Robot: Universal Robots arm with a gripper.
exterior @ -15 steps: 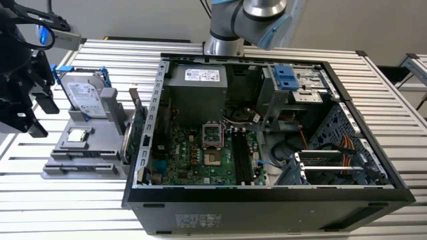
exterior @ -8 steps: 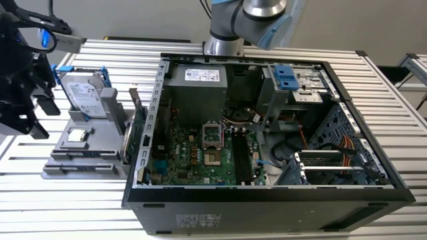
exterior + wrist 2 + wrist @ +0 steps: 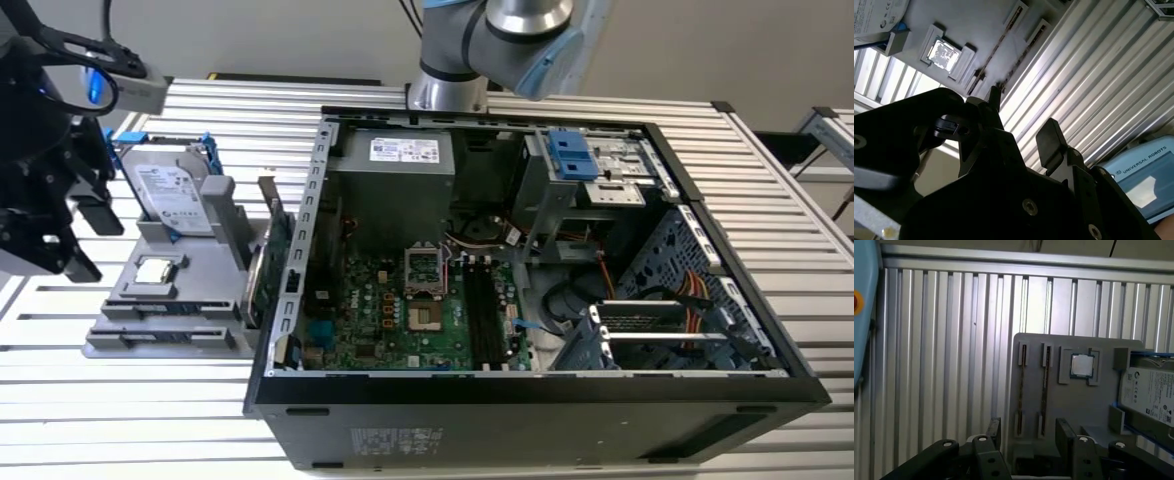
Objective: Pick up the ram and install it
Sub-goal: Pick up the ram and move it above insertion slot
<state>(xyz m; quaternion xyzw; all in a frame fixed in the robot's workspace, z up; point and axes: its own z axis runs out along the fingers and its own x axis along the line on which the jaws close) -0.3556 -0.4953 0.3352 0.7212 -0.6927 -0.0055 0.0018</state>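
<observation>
While the gripper (image 3: 1029, 440) hangs over the slatted metal table (image 3: 214, 420), its two black fingers (image 3: 995, 432) stand spread apart with nothing between them.

Containers:
- The grey parts holder (image 3: 1104, 440) lies flat on the table, just beside the open computer case (image 3: 534, 420), on the exterior view's left of it.
- Two long narrow slots run side by side in the holder. The ram (image 3: 1044, 390) stands on edge in one of them. A second stick (image 3: 1022, 385) stands on edge in the slot next to it.
- A small square silver CPU chip (image 3: 1082, 365) sits in a square recess beside the slots.
- A silver hard drive (image 3: 1149, 390) with blue handle parts rests in the bay at the holder's far end.
- The case lies on its side with the panel off. It holds the green motherboard (image 3: 374, 320), a grey power supply (image 3: 394, 170) and a drive cage with a blue latch (image 3: 571, 155).

Position of the ram relative to the gripper:
- In the first wrist view, the ram stands clear of both fingers, well apart from them, with no contact.
- In that view, both slots fall within the span of the spread fingers.
- In the exterior view, the gripper hangs on the exterior view's left of the holder. The ram is at the holder's near edge, in its long slot.
</observation>
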